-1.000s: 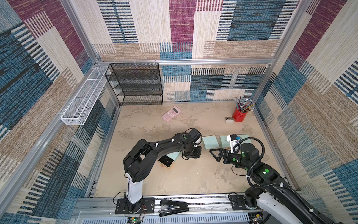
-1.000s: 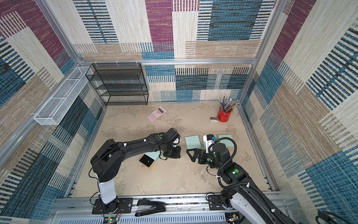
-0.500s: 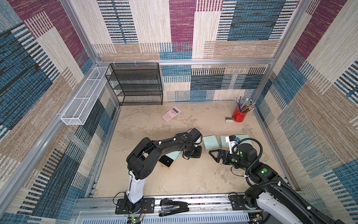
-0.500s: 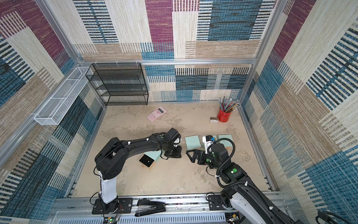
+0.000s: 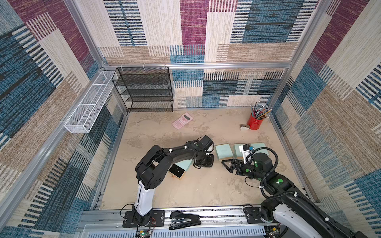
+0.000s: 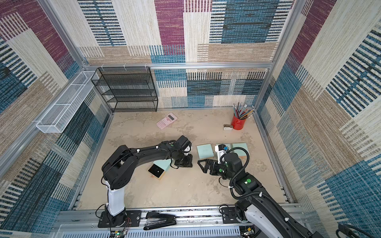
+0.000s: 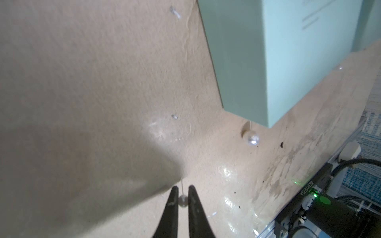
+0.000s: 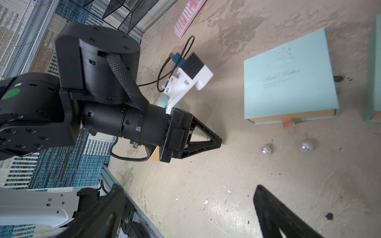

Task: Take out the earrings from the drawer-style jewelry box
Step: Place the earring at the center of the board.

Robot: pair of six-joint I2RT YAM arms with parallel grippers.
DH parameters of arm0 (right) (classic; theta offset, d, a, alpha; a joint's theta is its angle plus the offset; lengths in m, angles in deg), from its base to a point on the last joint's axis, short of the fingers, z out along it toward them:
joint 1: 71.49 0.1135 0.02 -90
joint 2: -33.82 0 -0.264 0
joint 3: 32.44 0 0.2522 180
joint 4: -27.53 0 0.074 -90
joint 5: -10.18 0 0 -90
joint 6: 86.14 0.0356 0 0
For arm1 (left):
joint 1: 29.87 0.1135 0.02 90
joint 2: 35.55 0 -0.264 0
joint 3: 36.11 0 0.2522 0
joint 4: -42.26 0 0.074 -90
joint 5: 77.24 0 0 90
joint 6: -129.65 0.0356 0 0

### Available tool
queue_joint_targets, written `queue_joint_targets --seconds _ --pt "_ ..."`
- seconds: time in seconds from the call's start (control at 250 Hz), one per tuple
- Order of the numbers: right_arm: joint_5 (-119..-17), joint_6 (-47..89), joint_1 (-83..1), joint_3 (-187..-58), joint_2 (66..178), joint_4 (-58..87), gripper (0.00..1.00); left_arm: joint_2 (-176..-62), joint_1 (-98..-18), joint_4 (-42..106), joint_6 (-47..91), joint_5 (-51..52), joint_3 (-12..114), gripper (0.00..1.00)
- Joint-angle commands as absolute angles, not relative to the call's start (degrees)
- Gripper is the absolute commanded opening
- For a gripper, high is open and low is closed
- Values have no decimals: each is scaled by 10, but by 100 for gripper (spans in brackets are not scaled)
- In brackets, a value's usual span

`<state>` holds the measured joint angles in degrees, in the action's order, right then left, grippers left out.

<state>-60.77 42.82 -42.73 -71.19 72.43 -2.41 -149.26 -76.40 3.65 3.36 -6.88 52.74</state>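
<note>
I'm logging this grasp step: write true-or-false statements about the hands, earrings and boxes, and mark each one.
1. The left hand pinches a pearl earring. True.
2. The right hand is shut. False: it stands wide open, empty.
3. Two loose earrings lie on the floor near the Best Wishes box. True.
4. That box's drawer is pulled out. False: it is closed.
5. The pink calculator sits in the black mesh shelf. False: it lies on the floor before it.

Robot test cell, laboratory type. Evidence: aluminium frame [image 5: 195,65] around patterned wall panels [image 5: 193,24]; left arm [image 5: 165,156] and right arm [image 5: 276,181] mounted on a front rail [image 5: 222,212]; office props: mesh shelf [image 5: 144,90], calculator [image 5: 182,120], pencil cup [image 5: 255,123], stapler [image 5: 184,221].
</note>
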Motion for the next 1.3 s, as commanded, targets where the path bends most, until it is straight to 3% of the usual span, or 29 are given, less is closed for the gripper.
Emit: queue_joint_targets --seconds 0.0,0.872,1.124,1.295 --pt "-602 434 -427 -712 725 -3 99 -1496 -763 49 13 -67 524 14" --pt "-593 435 -427 -707 736 14 99 -1488 -756 51 10 -68 519 22" --pt "-603 422 -427 -725 746 10 99 -1419 -756 44 14 -82 521 23" --pt "-643 411 -427 -755 761 -14 99 -1313 -756 22 20 -47 473 24"
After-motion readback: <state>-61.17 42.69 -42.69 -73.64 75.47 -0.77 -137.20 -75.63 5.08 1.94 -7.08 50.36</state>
